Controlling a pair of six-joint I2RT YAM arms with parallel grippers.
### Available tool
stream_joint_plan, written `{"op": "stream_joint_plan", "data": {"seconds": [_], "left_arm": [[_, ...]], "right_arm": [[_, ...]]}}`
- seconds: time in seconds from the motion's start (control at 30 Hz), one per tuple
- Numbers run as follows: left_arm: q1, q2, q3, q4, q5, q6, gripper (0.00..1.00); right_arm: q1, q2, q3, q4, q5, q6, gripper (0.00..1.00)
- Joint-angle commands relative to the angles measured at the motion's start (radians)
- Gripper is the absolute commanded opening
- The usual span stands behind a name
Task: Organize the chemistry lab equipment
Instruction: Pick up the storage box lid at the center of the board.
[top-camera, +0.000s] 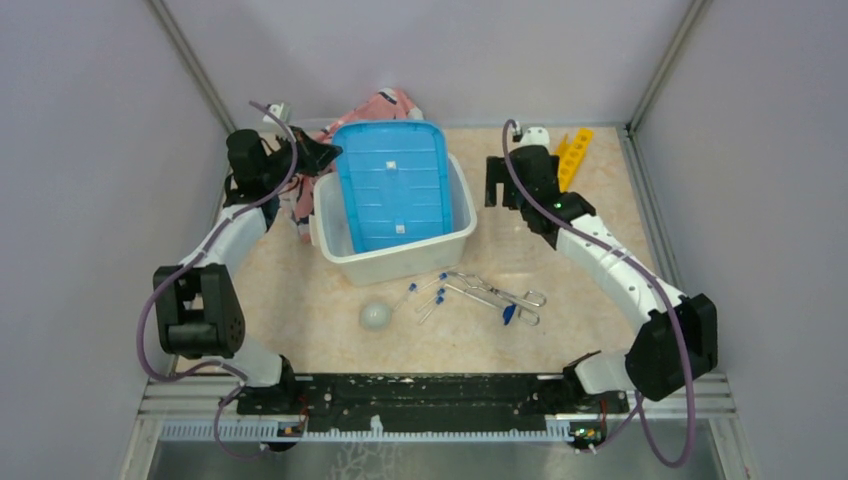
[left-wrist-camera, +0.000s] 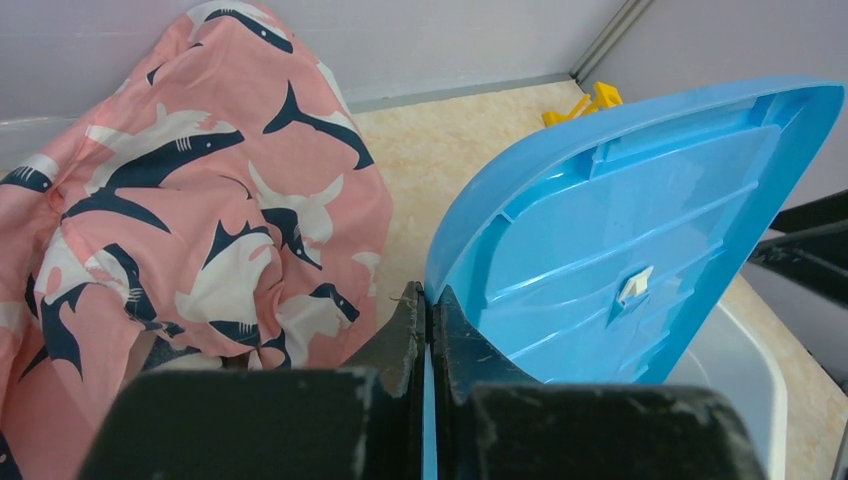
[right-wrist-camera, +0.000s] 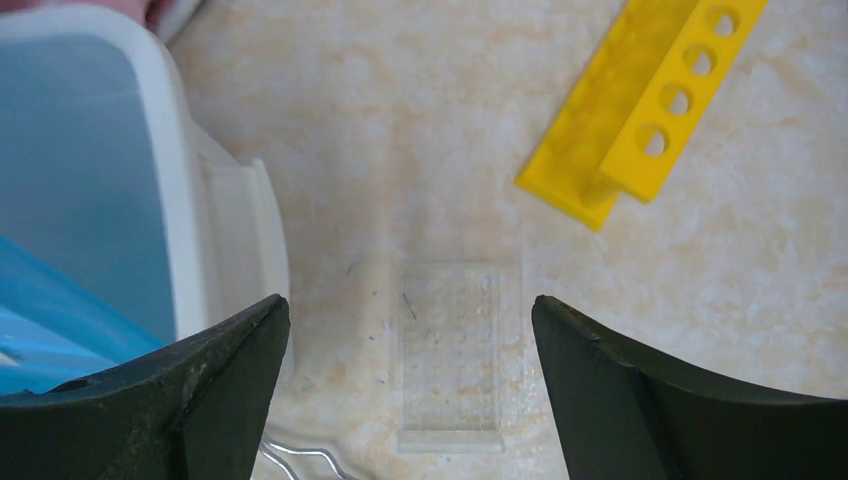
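- The left gripper (left-wrist-camera: 427, 300) is clamped on the edge of the blue lid (left-wrist-camera: 620, 230), its fingers pressed together with the thin rim between them.
- The right gripper (right-wrist-camera: 410, 305) hangs with its jaws spread wide and holds nothing. It is over a clear flat plate (right-wrist-camera: 450, 360) on the bench (top-camera: 560, 310).
- The yellow rack (right-wrist-camera: 640, 110) lies in the far right corner of the bench.
- The blue-capped tubes (top-camera: 430, 295) and the tongs (top-camera: 490, 293) lie together, with the ball (top-camera: 376, 316) just beside them. All are between the white bin (top-camera: 395, 262) and the bench's near edge.
- The lid leans tilted in the bin.
- The pink cloth (left-wrist-camera: 180, 200) is heaped by the far edge.
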Motion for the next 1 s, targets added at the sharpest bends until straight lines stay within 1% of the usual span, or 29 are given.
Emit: {"op": "stream_joint_plan", "data": {"seconds": [0.0,0.13,0.2,0.3,0.57,0.77,0.97], "left_arm": [[-0.002,-0.052,-0.022,0.048,0.04,-0.034,0.0],[-0.003,-0.06,-0.025,0.053,0.035,-0.037,0.0],[-0.003,-0.059,-0.025,0.057,0.034,-0.039,0.0],[-0.003,-0.053,-0.025,0.066,0.036,-0.048,0.0],[-0.002,-0.054,-0.026,0.072,0.036,-0.05,0.0],[-0.003,-0.055,-0.019,0.078,0.05,-0.055,0.0],[-0.002,-0.057,-0.013,0.084,0.075,-0.054,0.0]], "right_arm": [[0.021,-0.032,0.11,0.045,-0.013,-0.016,0.9],[0.07,-0.044,0.125,0.08,-0.069,-0.056,0.88],[0.089,-0.058,0.113,0.119,-0.123,-0.078,0.88],[0.09,-0.064,0.092,0.18,-0.238,-0.09,0.88],[0.09,-0.037,0.098,0.261,-0.423,-0.105,0.88],[0.09,0.019,0.117,0.311,-0.504,-0.124,0.88],[0.083,0.104,0.139,0.384,-0.544,-0.15,0.88]]}}
